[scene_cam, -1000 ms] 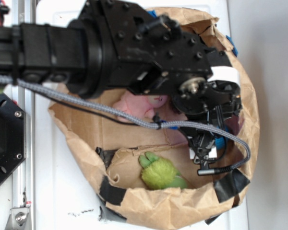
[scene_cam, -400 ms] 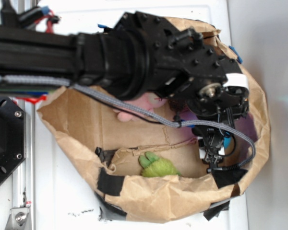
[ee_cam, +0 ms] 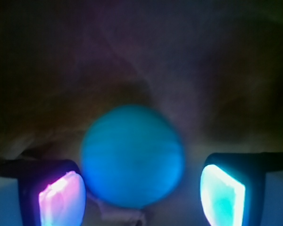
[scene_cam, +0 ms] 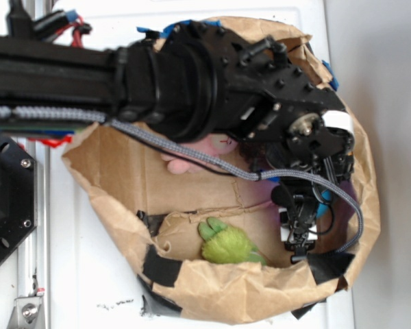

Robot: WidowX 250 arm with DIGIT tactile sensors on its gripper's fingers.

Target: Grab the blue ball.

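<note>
The blue ball (ee_cam: 132, 155), round and teal-blue, fills the middle of the wrist view on dim brown paper. It sits between my two fingers, the pink-lit left pad (ee_cam: 61, 197) close beside it and the cyan-lit right pad (ee_cam: 221, 193) a gap away. My gripper (ee_cam: 141, 200) is open around the ball without squeezing it. In the exterior view my gripper (scene_cam: 300, 223) reaches down into the right side of the brown paper bag (scene_cam: 123, 185), and the arm partly hides the ball there.
Inside the bag lie a green plush toy (scene_cam: 226, 245) near the front wall and a pink bunny (scene_cam: 192, 154) half under the arm. Black tape patches (scene_cam: 157, 267) hold the bag's rim. A grey cable (scene_cam: 192, 154) loops to the gripper.
The arm has swung further over the bag and the gripper has sunk a little deeper at its right side. The bag's rim has shifted and changed shape.
</note>
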